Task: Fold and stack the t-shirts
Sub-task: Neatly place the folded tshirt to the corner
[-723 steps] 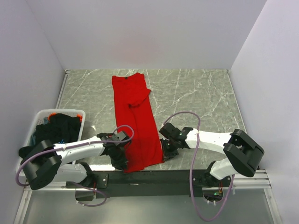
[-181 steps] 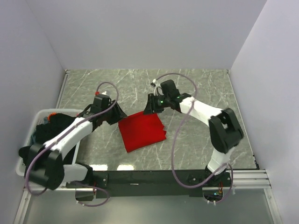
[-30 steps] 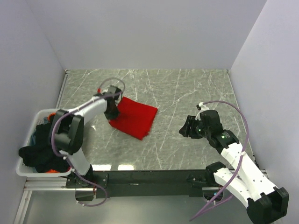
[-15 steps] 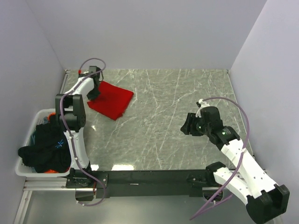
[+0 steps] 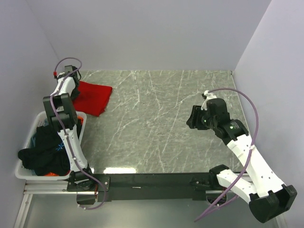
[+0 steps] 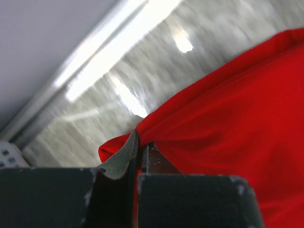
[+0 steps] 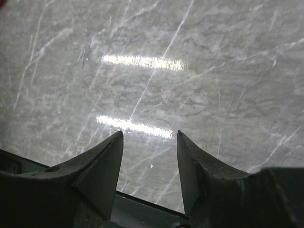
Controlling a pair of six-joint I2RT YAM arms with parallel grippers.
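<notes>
At the bench's far-left corner: the red t-shirt [image 5: 93,97] lies folded into a small, roughly square packet, flat on the stone, close to the left wall and just beyond the basket.
Red t-shirt, look: plain bright red with no print; in the left wrist view [image 6: 228,118] the cloth is smooth, with a soft rolled fold running along its near edge.
Left pincer [image 6: 141,146]: clenched on the red t-shirt, its two dark fingers pressed together with a lip of the folded edge pinched between them; seen from above [image 5: 76,91] it sits at the shirt's left edge, the arm stretched far forward along the left wall.
Black t-shirts [image 5: 46,145]: a crumpled dark heap filling the basket and spilling over its near-left side; one shows a small blue mark [image 5: 59,147].
Basket [image 5: 33,175]: white plastic, standing against the left wall nearer than the red t-shirt; bits of orange show at its rim.
Bench [image 5: 156,114]: grey-green marbled stone with pale veins and bright glints of lamp light [image 7: 142,61].
Right pincer [image 5: 191,118]: released, fingers standing apart with nothing between them [image 7: 149,136]; it hangs over bare stone on the right side, well apart from the red t-shirt.
</notes>
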